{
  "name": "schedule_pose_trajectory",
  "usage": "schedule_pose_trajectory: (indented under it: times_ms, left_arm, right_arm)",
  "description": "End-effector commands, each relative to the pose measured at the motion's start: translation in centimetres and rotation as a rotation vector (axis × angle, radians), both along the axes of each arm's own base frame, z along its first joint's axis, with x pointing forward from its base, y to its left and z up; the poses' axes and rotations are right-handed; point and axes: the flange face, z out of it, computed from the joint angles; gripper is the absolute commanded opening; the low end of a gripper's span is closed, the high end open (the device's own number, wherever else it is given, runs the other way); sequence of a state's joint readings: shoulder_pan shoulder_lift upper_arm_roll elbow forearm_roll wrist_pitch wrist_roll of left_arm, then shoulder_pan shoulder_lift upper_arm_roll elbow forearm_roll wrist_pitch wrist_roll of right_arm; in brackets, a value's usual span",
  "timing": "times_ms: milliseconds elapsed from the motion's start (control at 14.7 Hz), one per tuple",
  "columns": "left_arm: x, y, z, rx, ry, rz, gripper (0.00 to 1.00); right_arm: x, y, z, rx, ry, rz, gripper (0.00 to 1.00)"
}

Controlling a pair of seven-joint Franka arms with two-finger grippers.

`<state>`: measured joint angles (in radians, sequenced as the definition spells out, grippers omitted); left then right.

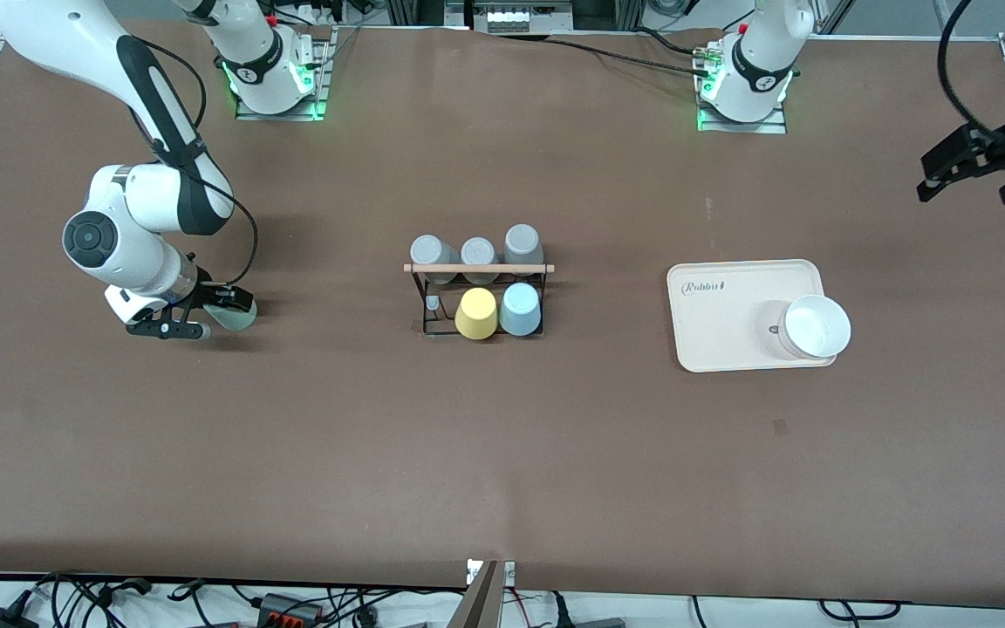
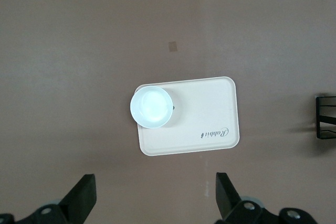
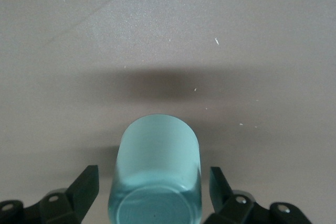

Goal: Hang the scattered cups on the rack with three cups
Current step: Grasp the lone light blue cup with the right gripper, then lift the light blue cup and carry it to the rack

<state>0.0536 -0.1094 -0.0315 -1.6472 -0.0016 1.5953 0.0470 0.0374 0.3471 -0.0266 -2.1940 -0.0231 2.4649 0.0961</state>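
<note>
The pale mint green cup (image 1: 238, 317) stands upside down on the table toward the right arm's end. My right gripper (image 1: 204, 314) is low at it, open, with a finger on each side of the cup (image 3: 157, 150) and a gap on both sides in the right wrist view (image 3: 154, 177). The black wire rack (image 1: 433, 301) with the wooden rod stands mid-table. The light blue cup (image 1: 520, 310) sits upside down on its near row beside a yellow cup (image 1: 476, 314). My left gripper (image 1: 978, 166) is open and empty, up over the left arm's end of the table.
Three grey cups (image 1: 475, 253) hang on the rack's far row. A cream tray (image 1: 729, 323) with a white cup (image 1: 815, 327) lies toward the left arm's end; the left wrist view shows the tray (image 2: 210, 108), the cup (image 2: 151, 107) and my left gripper (image 2: 156, 182).
</note>
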Motion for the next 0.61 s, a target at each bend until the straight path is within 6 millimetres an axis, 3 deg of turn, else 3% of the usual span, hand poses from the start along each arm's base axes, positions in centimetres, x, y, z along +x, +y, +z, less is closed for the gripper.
schedule_pose_trajectory:
  times_ms: [0,136,341,545]
  left_arm:
    - [-0.2,0.0,0.8,0.005,0.048,-0.011,1.0]
    - [0.2,0.0,0.5,-0.001,0.048,-0.013,1.0]
    - [0.7,-0.6,-0.2,-0.001,0.058,-0.021,1.0]
    - [0.8,0.0,-0.4,-0.004,0.061,-0.011,1.0]
  right_arm:
    - [1.3,0.6,3.3,-0.003,-0.02,0.012,0.28]
    - [3.3,1.6,7.0,-0.003,0.002,0.028,0.27]
    - [6.2,7.5,13.8,0.004,0.054,0.11,0.25]
    - [7.0,14.3,19.0,0.01,0.015,0.188,0.24]
